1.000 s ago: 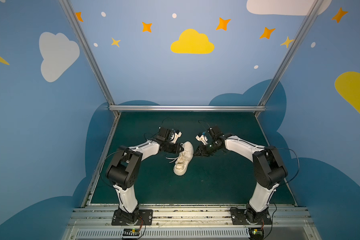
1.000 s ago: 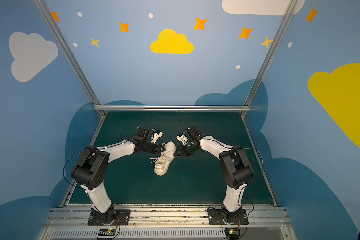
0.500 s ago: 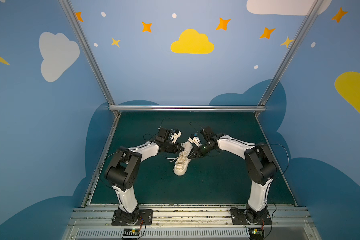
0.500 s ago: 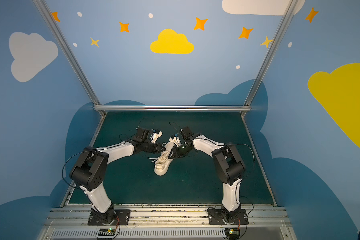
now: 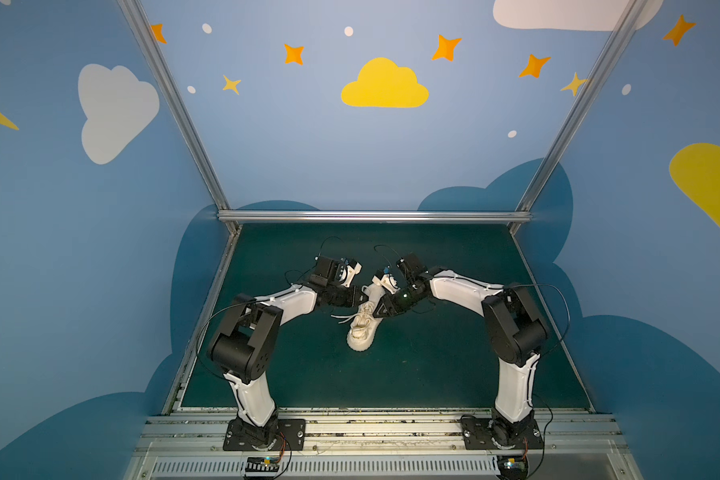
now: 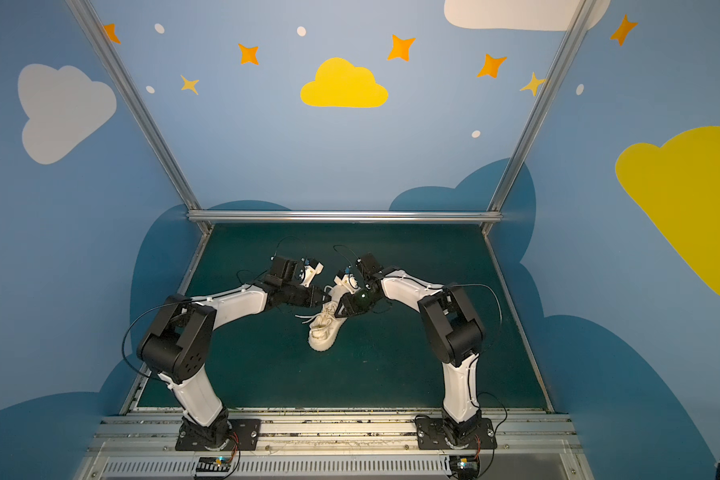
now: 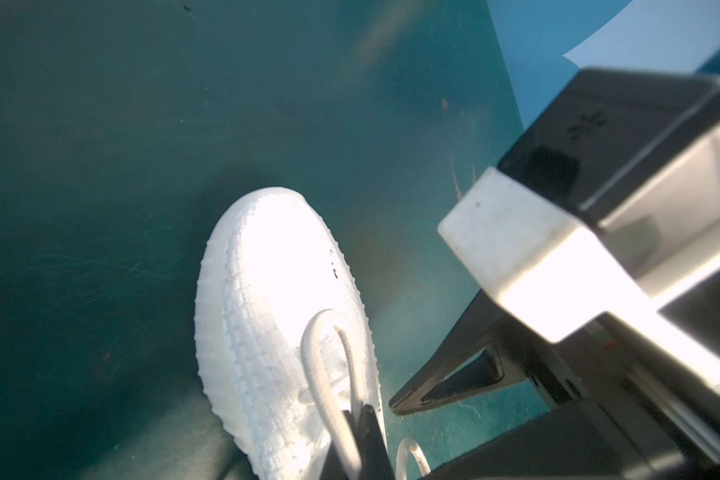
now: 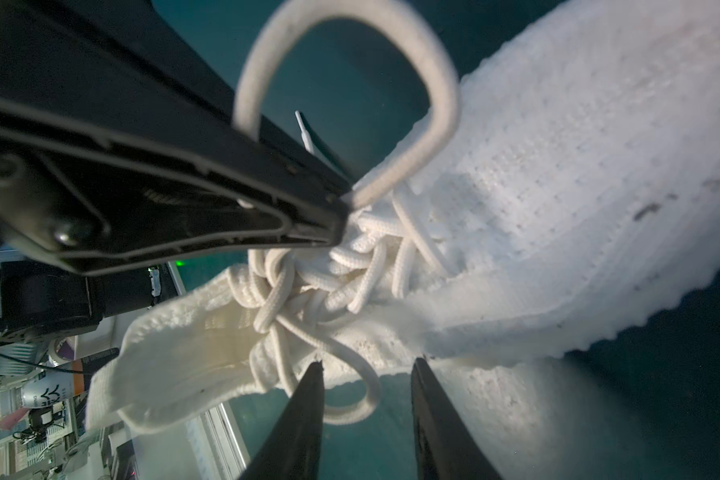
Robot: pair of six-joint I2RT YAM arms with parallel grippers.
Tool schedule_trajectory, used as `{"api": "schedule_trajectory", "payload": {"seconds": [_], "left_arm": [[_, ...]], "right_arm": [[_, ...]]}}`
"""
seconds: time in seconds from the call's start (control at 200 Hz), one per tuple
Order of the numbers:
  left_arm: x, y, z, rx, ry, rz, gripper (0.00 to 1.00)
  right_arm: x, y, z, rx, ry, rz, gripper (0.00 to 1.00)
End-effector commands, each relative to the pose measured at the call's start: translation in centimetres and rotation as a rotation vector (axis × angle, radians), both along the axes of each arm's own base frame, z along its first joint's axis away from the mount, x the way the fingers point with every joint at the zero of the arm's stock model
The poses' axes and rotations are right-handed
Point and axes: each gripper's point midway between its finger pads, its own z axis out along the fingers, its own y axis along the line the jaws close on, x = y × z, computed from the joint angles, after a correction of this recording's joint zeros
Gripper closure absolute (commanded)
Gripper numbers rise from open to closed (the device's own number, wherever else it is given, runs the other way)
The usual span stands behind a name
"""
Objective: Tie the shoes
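**Item:** one cream knit shoe (image 5: 360,330) lies near the middle of the worktop (image 5: 454,365), somewhat towards the back edge, with its toe pointing to the back edge. It sits the same way in both top views.

**Left gripper** (image 8: 341,199): clenched on a tall lace loop (image 8: 435,87). It pinches the loop at its base, close to the lacing, and the loop stands free above the shoe.

**Right gripper** (image 8: 366,368): jaws parted and grasping nothing. A smaller loop (image 8: 364,401) lies between the fingers (image 8: 304,411) at the shoe's side and appears untouched.

**Laces** (image 8: 321,282): a loose tangle over the tongue. No finished bow is evident.

**Risks, as judged:**
- The right jaws may close on the knit collar, or on two strands at once, because the tangle is crowded.
- The smaller loop is slack and lies low, so it may slip out as the jaws close.
- Nothing pins the shoe, so a pull from either side may drag it across the worktop.
- The two grippers are close together, so their fingers could touch.

**Containers:** none in view, so there are no contents to report.
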Motion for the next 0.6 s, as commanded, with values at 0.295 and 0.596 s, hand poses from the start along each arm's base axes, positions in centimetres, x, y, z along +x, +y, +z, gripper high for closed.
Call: {"api": "schedule_trajectory", "payload": {"seconds": [0.295, 0.596], "left_arm": [[-0.2, 0.1, 1.3, -0.03, -0.02, -0.001, 0.97], [-0.4, 0.3, 1.2, -0.032, -0.016, 0.006, 0.97]], "right_arm": [[0.1, 1.7, -0.4, 0.054, -0.014, 0.053, 0.72], [-0.8, 1.7, 0.7, 0.085, -0.038, 0.053, 0.89]]}}
